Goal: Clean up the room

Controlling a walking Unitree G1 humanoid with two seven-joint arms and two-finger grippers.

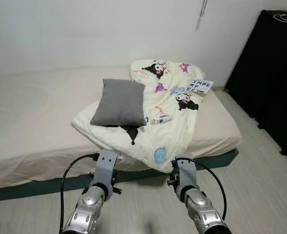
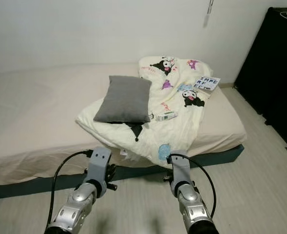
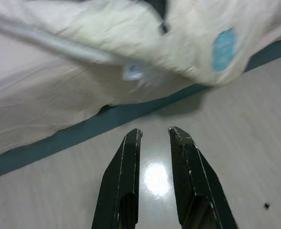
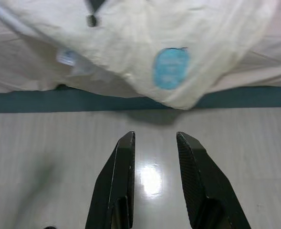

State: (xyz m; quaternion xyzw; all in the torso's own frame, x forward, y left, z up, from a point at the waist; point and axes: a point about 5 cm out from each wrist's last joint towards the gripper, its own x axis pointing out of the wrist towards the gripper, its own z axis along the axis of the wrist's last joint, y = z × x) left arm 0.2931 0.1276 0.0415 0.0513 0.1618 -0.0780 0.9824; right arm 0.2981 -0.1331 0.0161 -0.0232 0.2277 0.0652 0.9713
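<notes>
A cream blanket (image 1: 167,105) with cartoon prints lies crumpled on the bed (image 1: 31,122), one corner hanging over the front edge. A grey pillow (image 1: 120,102) rests on top of it. A small white remote-like thing (image 1: 161,119) sits on the blanket, and a book (image 1: 199,87) lies near the bed's right end. Both arms reach forward above the floor in front of the bed. My left gripper (image 3: 154,134) is open with nothing between its fingers. My right gripper (image 4: 154,137) is open too, pointing at the hanging blanket corner (image 4: 171,67).
A black cabinet (image 1: 275,73) stands at the right. Pale wood floor (image 1: 260,180) runs between it and the bed. A white wall (image 1: 85,29) lies behind the bed. The teal bed base (image 4: 45,101) runs along the floor.
</notes>
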